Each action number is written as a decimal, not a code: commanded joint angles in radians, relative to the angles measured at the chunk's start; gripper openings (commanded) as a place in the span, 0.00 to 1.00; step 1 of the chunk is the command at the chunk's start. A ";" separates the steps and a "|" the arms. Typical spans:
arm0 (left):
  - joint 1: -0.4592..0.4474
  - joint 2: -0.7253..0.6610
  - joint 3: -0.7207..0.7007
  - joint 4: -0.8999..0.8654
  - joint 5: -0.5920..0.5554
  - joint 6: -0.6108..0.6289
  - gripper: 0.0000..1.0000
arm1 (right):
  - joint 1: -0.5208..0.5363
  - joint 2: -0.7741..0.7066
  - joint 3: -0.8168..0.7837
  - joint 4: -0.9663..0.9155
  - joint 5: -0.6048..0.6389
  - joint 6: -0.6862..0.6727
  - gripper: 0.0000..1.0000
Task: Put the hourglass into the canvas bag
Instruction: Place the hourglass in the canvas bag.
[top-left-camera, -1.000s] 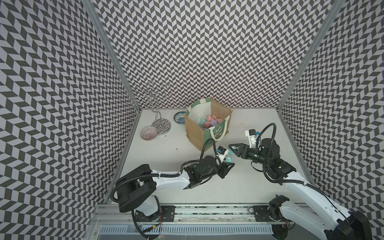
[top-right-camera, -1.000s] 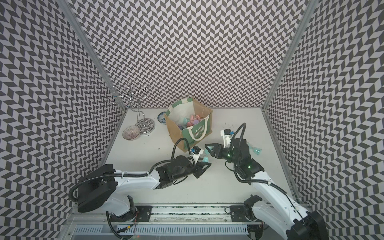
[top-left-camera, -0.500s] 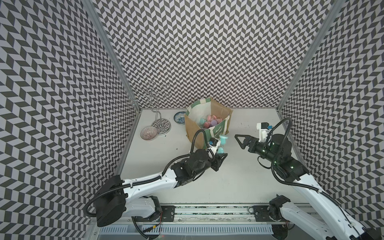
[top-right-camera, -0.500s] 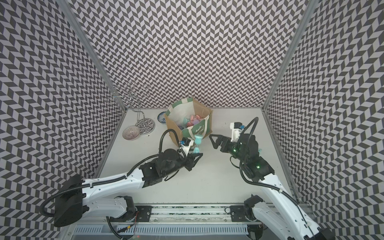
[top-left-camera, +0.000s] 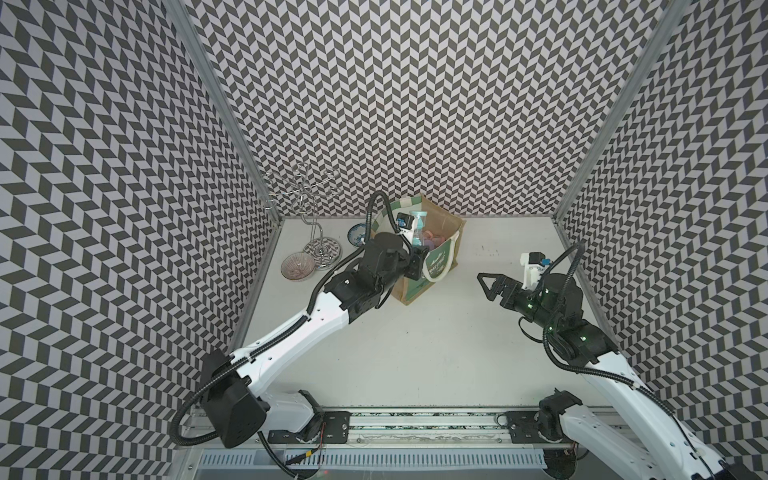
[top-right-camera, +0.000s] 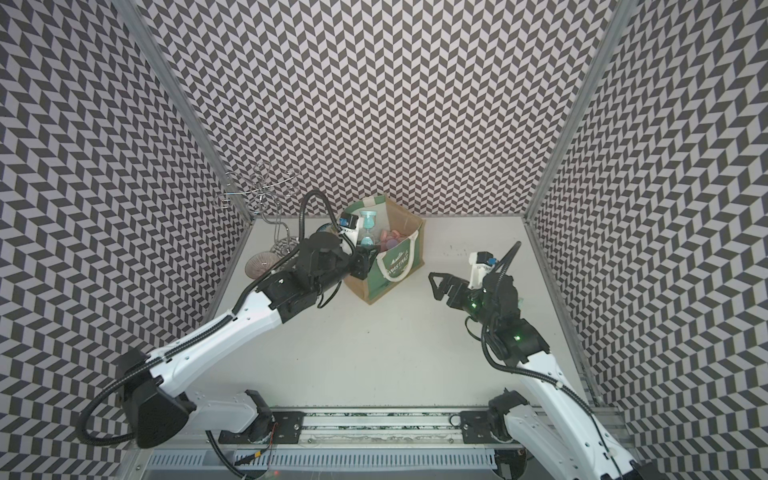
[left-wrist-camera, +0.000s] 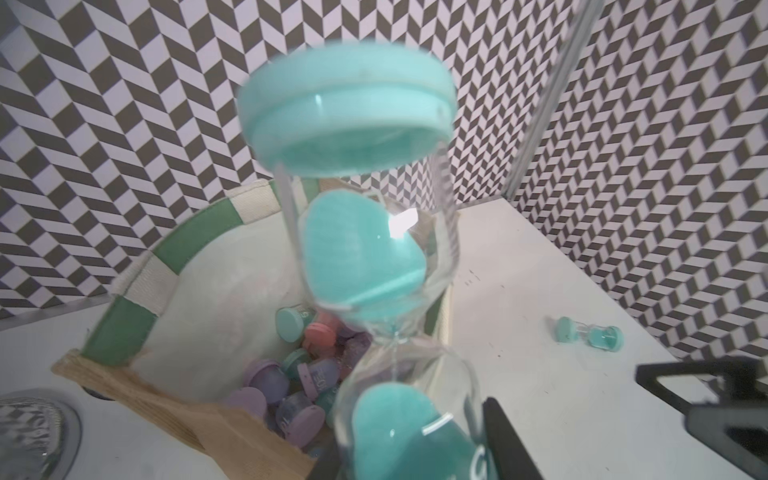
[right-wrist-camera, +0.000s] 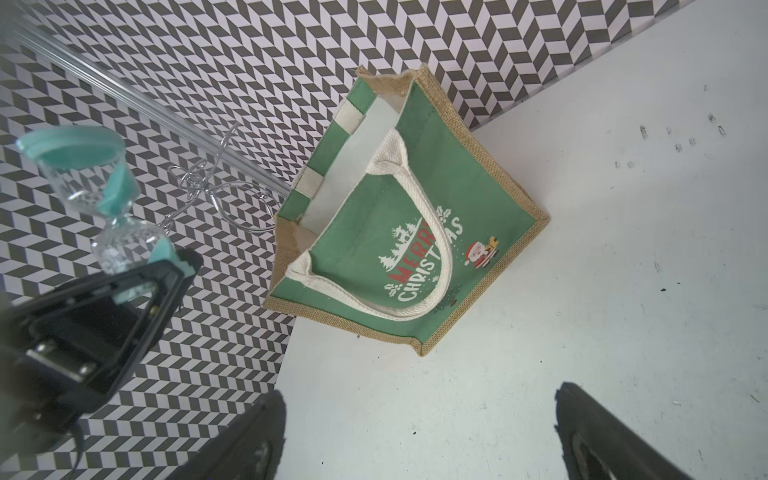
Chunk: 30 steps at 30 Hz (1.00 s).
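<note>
We count one teal hourglass (top-left-camera: 417, 224), upright over the open top of the one canvas bag (top-left-camera: 441, 266), not in yet. The left gripper (top-left-camera: 417, 257) is clamped on its lower end. Inside the bag is a heap of small hourglasses (left-wrist-camera: 291, 386), too jumbled to count. One spare hourglass (left-wrist-camera: 590, 334) lies on the table (top-left-camera: 415, 340). The right gripper (top-left-camera: 485, 284) hangs well apart, jaws wide, empty. Beyond are one wire stand (top-left-camera: 313, 216), one pink bowl (top-left-camera: 297, 266) and one patterned dish (top-left-camera: 357, 240).

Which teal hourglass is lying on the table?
The small hourglass on its side on the table, outside the canvas bag. The held hourglass stands upright in the left gripper over the bag.
</note>
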 joint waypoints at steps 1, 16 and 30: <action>0.060 0.102 0.097 -0.108 0.026 0.038 0.15 | -0.009 0.010 -0.029 0.115 0.000 0.003 0.99; 0.177 0.535 0.517 -0.314 0.037 0.133 0.19 | -0.013 0.106 -0.072 0.304 -0.128 -0.048 0.99; 0.202 0.675 0.584 -0.389 0.037 0.139 0.36 | -0.014 0.138 -0.076 0.323 -0.124 -0.047 0.99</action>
